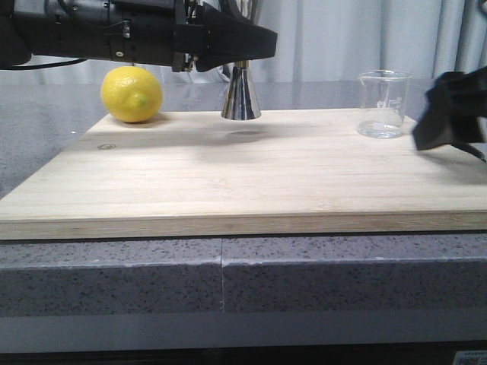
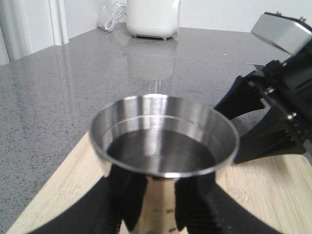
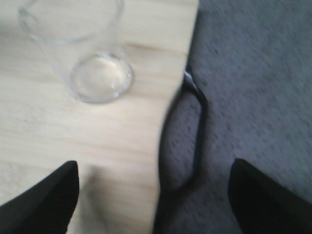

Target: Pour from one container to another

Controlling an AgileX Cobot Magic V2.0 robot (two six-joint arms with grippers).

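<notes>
The big wooden board [image 1: 251, 182] carries everything here, and the risk starts with the left gripper [image 2: 151, 214]: its dark fingers [image 2: 122, 204] are closed around the waist of the steel jigger [image 1: 242, 95], which is held just above the board's far edge, just beyond the lemon's [image 1: 132, 93] side. If that arm twitches, the jigger could tip before anything reaches it. Off to the other side, the right gripper [image 3: 151, 195] hangs with its fingers spread wide and nothing between them, straddling the board's edge rather than the glass beaker [image 1: 384, 103], which sits ahead of it and off to one side; closing from there would not grip the glass. A dark cable [image 3: 187, 146] loops on the counter between those fingers and could snag. Hard to read: the right wrist view is blurred, the beaker's contents barely show, and the jigger's upper cup is hidden behind the arm in the front view.
</notes>
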